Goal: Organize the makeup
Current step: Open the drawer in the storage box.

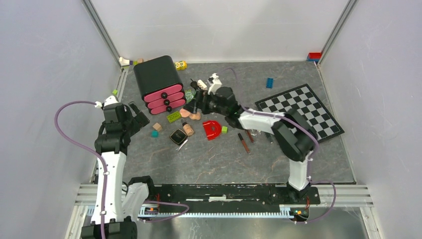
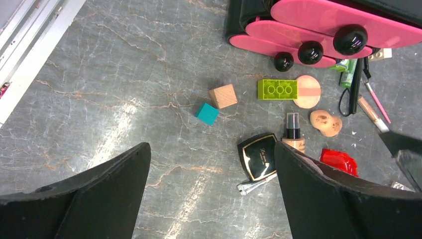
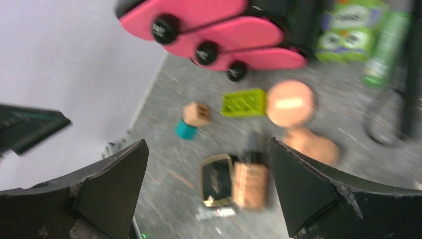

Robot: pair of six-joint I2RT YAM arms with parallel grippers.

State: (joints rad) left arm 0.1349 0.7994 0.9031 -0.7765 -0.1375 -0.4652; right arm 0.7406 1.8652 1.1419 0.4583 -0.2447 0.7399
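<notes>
The makeup lies in front of a black organizer with pink drawers (image 1: 158,82). A square black compact (image 1: 177,136) and a beige black-capped bottle (image 1: 188,129) lie side by side, with two peach sponges (image 1: 190,114) behind them. Slim dark-red tubes (image 1: 244,143) lie to the right. My left gripper (image 1: 135,115) is open and empty, left of the pile; its view shows the compact (image 2: 258,156), bottle (image 2: 293,133), sponges (image 2: 307,91), a black wand (image 2: 356,87) and a pink-white pencil (image 2: 376,102). My right gripper (image 1: 194,99) is open and empty above the sponges; its blurred view shows the compact (image 3: 217,179) and bottle (image 3: 250,179).
A red D-shaped piece (image 1: 212,129), a green brick (image 1: 173,116), a wooden cube (image 1: 157,126) and a teal cube (image 1: 155,133) lie among the makeup. A chessboard (image 1: 300,110) lies at the right. A blue brick (image 1: 269,82) and small toys sit by the back wall.
</notes>
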